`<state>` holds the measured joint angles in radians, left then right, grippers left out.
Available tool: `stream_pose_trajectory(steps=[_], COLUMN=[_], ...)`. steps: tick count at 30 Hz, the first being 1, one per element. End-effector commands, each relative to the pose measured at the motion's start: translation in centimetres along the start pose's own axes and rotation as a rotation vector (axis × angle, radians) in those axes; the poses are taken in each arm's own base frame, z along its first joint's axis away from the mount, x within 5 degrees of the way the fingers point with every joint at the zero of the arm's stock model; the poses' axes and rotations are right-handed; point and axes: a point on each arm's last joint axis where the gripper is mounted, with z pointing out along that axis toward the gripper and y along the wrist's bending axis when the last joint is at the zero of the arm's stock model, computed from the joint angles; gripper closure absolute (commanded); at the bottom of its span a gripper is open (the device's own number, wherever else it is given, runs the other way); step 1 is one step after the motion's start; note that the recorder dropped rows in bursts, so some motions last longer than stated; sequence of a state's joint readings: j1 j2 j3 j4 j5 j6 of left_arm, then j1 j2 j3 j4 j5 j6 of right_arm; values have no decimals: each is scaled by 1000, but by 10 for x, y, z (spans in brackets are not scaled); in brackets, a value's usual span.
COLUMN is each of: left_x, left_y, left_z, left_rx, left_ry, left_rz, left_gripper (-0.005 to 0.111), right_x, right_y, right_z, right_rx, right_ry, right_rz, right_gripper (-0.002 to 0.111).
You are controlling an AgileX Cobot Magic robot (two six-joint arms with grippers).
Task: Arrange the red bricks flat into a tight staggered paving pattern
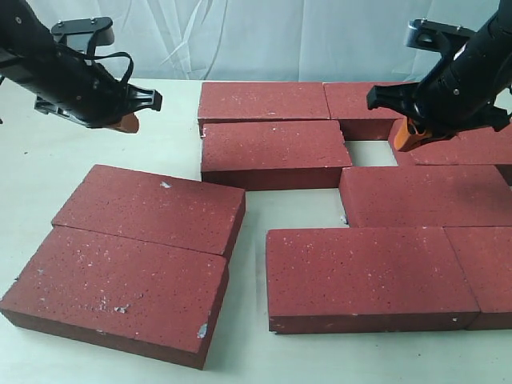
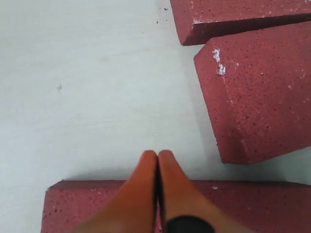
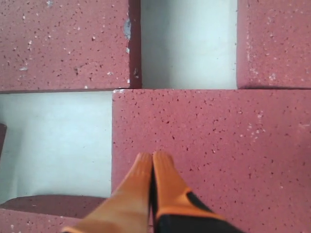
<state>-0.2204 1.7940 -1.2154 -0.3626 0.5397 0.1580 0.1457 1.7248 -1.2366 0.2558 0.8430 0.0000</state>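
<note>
Several red bricks lie flat on the pale table (image 1: 48, 160). Two sit side by side at the front left (image 1: 148, 210) (image 1: 116, 296). The others form staggered rows at the back and right (image 1: 272, 152) (image 1: 260, 102) (image 1: 424, 196) (image 1: 368, 276), with gaps between some. My left gripper (image 1: 124, 122) hangs shut and holds nothing above bare table at the back left. In the left wrist view its tips (image 2: 157, 154) sit over a brick's edge (image 2: 87, 206). My right gripper (image 1: 408, 138) is shut and holds nothing, well above a brick (image 3: 218, 136) beside a gap (image 3: 53, 141).
A small square gap of bare table (image 1: 370, 154) lies between the back bricks near the right gripper. A wider gap (image 1: 292, 206) separates the middle brick from the front one. A white curtain (image 1: 264, 36) hangs behind the table.
</note>
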Motion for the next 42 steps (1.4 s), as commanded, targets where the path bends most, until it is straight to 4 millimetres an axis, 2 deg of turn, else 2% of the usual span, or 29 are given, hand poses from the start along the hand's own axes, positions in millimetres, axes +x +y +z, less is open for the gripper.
stream_pose_trajectory(steps=[1,18,37,42], left_x=[0,7,6,6], left_y=[-2,-6,-6,-3], left_z=[-4,-5,-5,13], left_rx=[9,55,58,56], left_ry=[-4,71,66,45], left_rz=[-5,-55,-61,-57], left_gripper=[107,107,107,107], right_x=[-1,0,1,1], right_y=[0,2,2,2], right_z=[-4,-4,-4,-4], right_rx=[-15,-37,-39,-39], right_ry=[-23,-10,2,-3], right_rz=[17,36,31,31], right_gripper=[109,109,109,109])
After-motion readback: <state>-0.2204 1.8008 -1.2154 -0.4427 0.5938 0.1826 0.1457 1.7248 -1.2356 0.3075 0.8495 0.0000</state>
